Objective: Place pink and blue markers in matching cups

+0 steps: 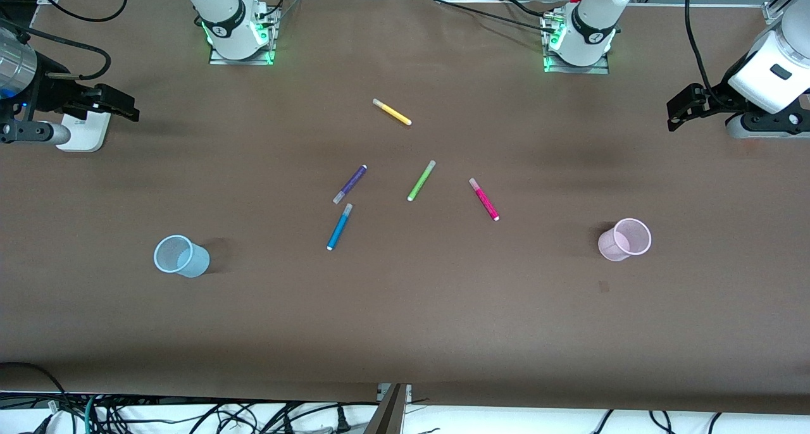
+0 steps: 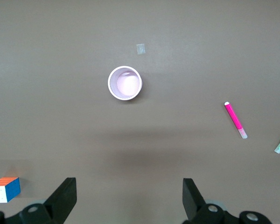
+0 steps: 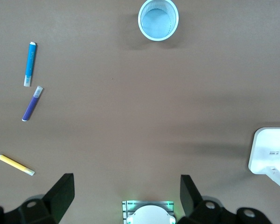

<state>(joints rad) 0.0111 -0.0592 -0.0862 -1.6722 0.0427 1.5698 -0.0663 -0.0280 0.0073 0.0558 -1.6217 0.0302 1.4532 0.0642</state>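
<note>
The pink marker (image 1: 484,199) lies flat near the table's middle, toward the left arm's end; it also shows in the left wrist view (image 2: 235,120). The blue marker (image 1: 339,227) lies flat toward the right arm's end and shows in the right wrist view (image 3: 30,64). The pale pink cup (image 1: 625,239) stands upright and empty; the left wrist view shows it too (image 2: 125,83). The pale blue cup (image 1: 181,256) stands upright and empty; the right wrist view shows it too (image 3: 158,19). My left gripper (image 1: 676,113) (image 2: 129,196) is open, raised at its end of the table. My right gripper (image 1: 126,108) (image 3: 127,193) is open, raised at its end.
A purple pen (image 1: 350,184), a lime-green pen (image 1: 421,180) and a yellow pen (image 1: 392,112) lie between the two markers and the arm bases. A flat white base with a stem sits to the side of the right gripper. A coloured cube (image 2: 4,189) shows in the left wrist view.
</note>
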